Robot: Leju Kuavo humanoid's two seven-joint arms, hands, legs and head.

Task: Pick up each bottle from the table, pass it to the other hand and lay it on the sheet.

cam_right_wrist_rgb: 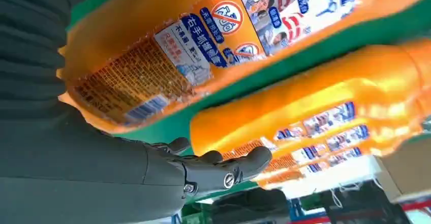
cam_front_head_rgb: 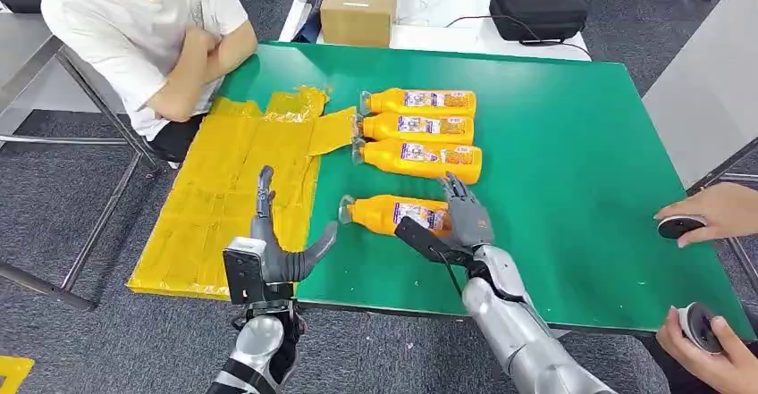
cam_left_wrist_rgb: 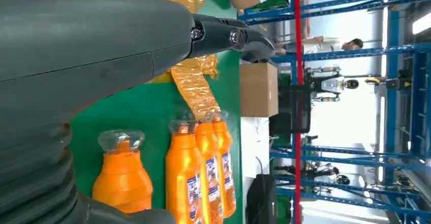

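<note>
So your right hand [cam_front_head_rgb: 465,218] is already at the base end of the nearest bottle [cam_front_head_rgb: 393,213], fingers spread over it and not closed yet. The bottle lies crosswise on the table [cam_front_head_rgb: 572,171], cap toward the yellow sheet [cam_front_head_rgb: 223,197], where your left hand [cam_front_head_rgb: 277,247] waits, open and empty.

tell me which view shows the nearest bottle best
The head view: the nearest bottle lies whole on the green table, apart from the three others, with the right hand at its base. The left wrist view catches its capped end; the right wrist view shows a close stretch of its label.
</note>
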